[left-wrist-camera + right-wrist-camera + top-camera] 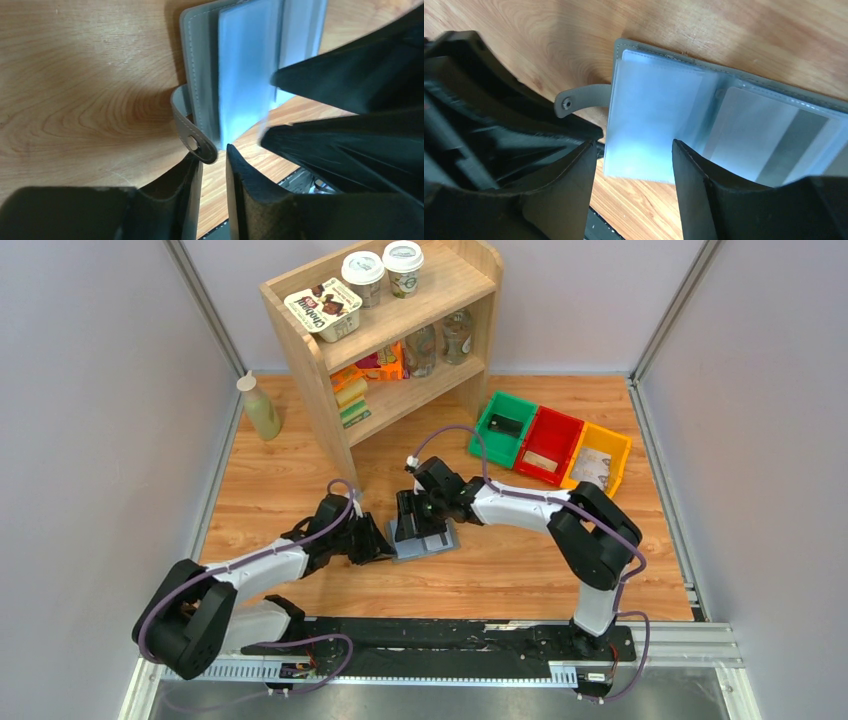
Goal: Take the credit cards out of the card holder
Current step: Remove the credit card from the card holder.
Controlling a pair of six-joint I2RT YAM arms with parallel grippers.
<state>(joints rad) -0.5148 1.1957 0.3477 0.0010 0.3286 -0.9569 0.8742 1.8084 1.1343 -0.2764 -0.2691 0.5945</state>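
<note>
We see the card holder (649, 100) open, a card (774, 145) inside, none removed. Left gripper (214, 162) and right gripper (633, 146) stand parted, empty.

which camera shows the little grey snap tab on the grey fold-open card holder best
Left wrist: the grey snap tab sits mid-frame, stitching and stud sharp, just ahead of the left gripper. Right wrist shows it smaller, sticking out from the card holder edge. Top external: too small to make out.
</note>
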